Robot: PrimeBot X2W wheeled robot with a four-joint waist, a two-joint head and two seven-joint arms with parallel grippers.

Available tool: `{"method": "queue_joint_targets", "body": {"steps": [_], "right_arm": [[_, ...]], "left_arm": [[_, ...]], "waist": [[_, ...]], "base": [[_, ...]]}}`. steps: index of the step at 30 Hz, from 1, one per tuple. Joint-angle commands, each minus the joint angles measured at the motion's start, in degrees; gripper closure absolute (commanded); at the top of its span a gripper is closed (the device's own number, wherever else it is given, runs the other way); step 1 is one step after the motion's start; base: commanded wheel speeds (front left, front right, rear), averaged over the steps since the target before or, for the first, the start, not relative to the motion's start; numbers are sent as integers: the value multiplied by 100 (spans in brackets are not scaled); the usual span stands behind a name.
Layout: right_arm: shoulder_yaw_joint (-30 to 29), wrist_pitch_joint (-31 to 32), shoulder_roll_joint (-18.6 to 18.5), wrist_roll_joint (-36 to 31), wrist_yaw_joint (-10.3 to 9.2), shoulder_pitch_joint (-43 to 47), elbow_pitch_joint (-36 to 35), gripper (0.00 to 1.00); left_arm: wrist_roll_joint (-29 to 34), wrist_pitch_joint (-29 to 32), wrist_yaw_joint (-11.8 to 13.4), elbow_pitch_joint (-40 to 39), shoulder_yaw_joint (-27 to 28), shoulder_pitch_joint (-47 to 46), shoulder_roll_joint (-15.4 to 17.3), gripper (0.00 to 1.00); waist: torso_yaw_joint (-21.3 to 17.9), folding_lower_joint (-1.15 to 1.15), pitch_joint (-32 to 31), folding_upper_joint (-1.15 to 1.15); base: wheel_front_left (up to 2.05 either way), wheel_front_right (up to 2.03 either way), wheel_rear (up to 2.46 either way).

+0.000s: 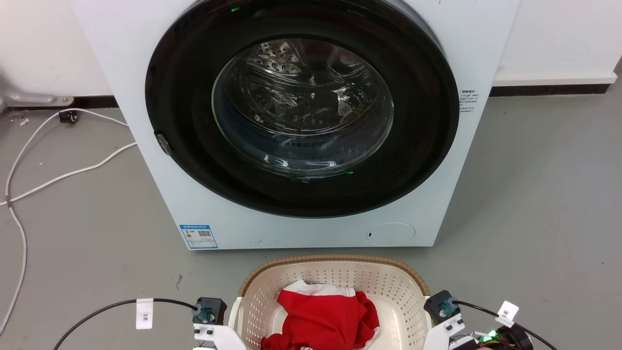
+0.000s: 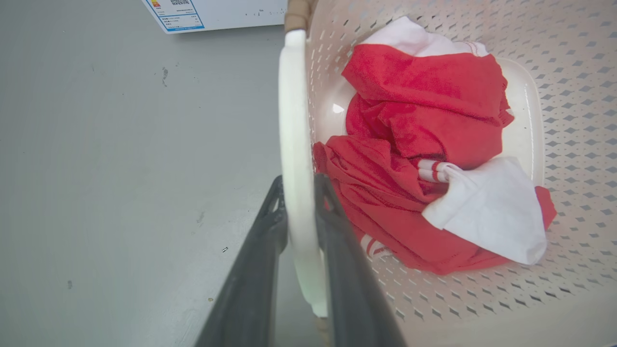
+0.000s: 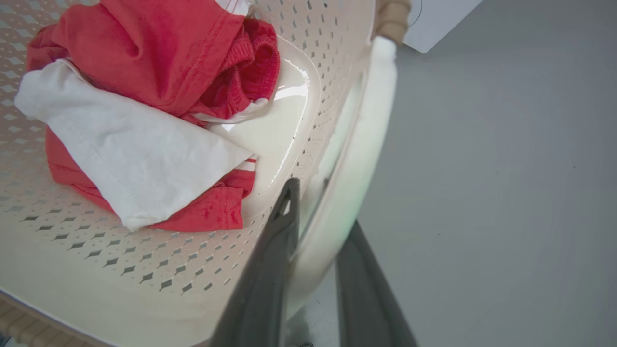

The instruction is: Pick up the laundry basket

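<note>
Before the washer [image 1: 146, 73], the basket [image 1: 330, 259] sits on the floor [image 1: 97, 243]. I see my left gripper [image 2: 299, 179] clamped across its left handle [image 2: 291, 120] and the right gripper [image 3: 322, 205] gripping the right handle [image 3: 371, 135], both wrists flanking it.

Grey floor [image 1: 534, 194]: washing machine [image 1: 291, 228] standing at the back, laundry basket [image 1: 335, 277] just in front, white cable [image 1: 73, 173] trailing on the left.
</note>
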Motion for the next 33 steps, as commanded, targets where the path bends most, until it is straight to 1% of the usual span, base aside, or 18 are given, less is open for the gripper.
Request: {"method": "queue_joint_targets", "body": {"steps": [1,15,33], "right_arm": [[57,-7,26,1,16,-75,5,100],[170,83,24,169,16,-134,56,100],[162,122,23,291,16,-148,81,100]], "left_arm": [[-26,-1,-7,-21,-54,-108,34,100],[-273,42,-7,-19,-278,-108,89,100],[-492,84,-7,-18,-512,-182,139,100]], "waist": [[16,1,-4,0],[25,1,17,0],[19,1,68,0]], "base": [[0,0,0],[0,0,0],[0,0,0]]}}
